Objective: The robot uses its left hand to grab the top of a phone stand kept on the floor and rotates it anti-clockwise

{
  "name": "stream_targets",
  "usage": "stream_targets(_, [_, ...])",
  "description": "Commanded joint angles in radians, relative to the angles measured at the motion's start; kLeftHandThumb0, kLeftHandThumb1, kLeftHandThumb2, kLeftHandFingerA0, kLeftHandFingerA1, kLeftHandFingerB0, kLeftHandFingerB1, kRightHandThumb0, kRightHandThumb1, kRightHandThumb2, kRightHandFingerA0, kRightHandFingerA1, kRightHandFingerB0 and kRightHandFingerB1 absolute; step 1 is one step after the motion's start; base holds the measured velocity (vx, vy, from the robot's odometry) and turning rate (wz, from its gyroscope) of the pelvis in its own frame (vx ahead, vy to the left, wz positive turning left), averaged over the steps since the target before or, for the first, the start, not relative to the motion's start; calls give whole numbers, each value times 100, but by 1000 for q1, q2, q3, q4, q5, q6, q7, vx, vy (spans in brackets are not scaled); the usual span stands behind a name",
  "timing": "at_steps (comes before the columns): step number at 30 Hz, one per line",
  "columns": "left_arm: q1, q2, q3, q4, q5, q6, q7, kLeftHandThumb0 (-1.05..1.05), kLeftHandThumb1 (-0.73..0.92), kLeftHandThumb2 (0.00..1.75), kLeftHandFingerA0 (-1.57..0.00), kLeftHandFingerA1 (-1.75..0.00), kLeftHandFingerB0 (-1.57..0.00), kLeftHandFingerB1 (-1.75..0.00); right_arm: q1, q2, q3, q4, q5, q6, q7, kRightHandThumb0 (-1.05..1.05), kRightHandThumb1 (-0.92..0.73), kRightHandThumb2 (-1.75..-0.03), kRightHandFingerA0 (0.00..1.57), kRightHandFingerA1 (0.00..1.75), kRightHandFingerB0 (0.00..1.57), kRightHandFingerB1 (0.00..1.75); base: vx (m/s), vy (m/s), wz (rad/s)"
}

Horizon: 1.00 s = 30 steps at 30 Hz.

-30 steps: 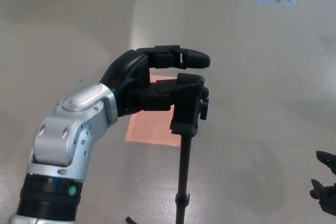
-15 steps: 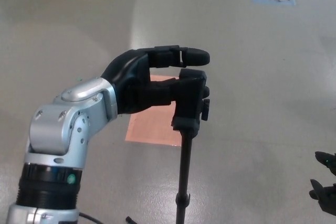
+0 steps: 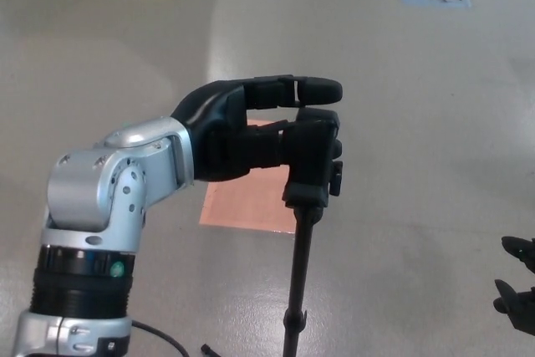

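Head view showed you the left hand (image 3: 251,127), fingers (image 3: 313,89) clamped around the top of the phone stand (image 3: 313,156) on the floor (image 3: 418,123), which had shifted slightly right within a second, suggesting rotation was under way.

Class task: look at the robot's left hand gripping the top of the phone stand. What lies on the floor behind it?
An orange patch on the grey floor shows behind the left hand and the phone stand. Its upper part is covered by the hand, so its full outline cannot be seen.
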<state>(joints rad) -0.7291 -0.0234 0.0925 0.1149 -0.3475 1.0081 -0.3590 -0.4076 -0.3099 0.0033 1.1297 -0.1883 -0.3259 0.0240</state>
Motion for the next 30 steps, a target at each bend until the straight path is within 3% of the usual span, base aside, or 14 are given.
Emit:
stream_targets(1, [0, -10, 20, 1, -43, 118, 36, -16, 59, 57, -70, -51, -78, -52, -10, -26, 5, -10, 3, 46, 27, -41, -85, -66, 70, 46, 14, 28, 0, 0, 0])
stream_targets(3, [7, -19, 29, -10, -51, 118, 43, -16, 56, 56, -77, -51, -71, -48, -9, -29, 7, -14, 2, 49, 30, -42, -85, -66, 70, 47, 14, 28, 0, 0, 0])
stream_targets(7, [30, -24, 37, -23, -69, 87, 28, -12, 56, 57, -59, -46, -56, -39, -13, -28, 8, -11, 5, 59, 31, -42, -85, -66, 70, 46, 15, 28, 0, 0, 0])
stream_targets(8, [38, -17, 27, -24, -73, 64, 6, -30, 49, 63, -42, -44, -42, -39, -13, -29, 9, -12, 5, 55, 33, -42, -85, -66, 71, 47, 14, 28, 0, 0, 0])
stream_targets(11, [52, 7, -1, -26, -78, 31, -38, -46, 41, 65, -34, -43, -29, -39, -11, -31, 12, -13, 2, 52, 35, -42, -85, -66, 71, 47, 15, 28, 0, 0, 0])
stream_targets(12, [59, 25, -25, -24, -74, 1, -70, -56, 41, 67, -26, -41, -13, -35, -11, -31, 14, -19, 1, 63, 35, -42, -85, -66, 69, 46, 15, 28, 0, 0, 0])
stream_targets(20, [82, 80, -84, -15, -89, -88, -166, -66, 41, 73, -9, -35, -5, -23, -9, -34, 16, -27, 5, 67, 51, -41, -85, -67, 70, 47, 14, 28, 0, 0, 0])
stream_targets(21, [82, 85, -86, -9, -96, -94, -175, -64, 48, 56, -12, -28, -3, -24, -9, -34, 17, -26, 4, 65, 52, -41, -85, -67, 70, 47, 14, 28, 0, 0, 0])
stream_targets(27, [85, 100, -102, 1, -103, -126, -198, -65, 49, 56, -9, -27, 0, -23, -18, -33, 18, -19, 4, 73, 55, -43, -85, -66, 70, 46, 15, 28, 0, 0, 0])
stream_targets(28, [84, 102, -103, 5, -105, -130, -201, -68, 41, 74, -7, -26, -2, -17, -19, -34, 18, -19, 3, 74, 56, -43, -85, -66, 70, 46, 14, 28, 0, 0, 0])
stream_targets(30, [83, 104, -105, 9, -107, -135, -205, -68, 41, 74, -7, -26, -2, -17, -20, -34, 18, -20, 3, 75, 57, -43, -85, -66, 70, 46, 14, 28, 0, 0, 0])
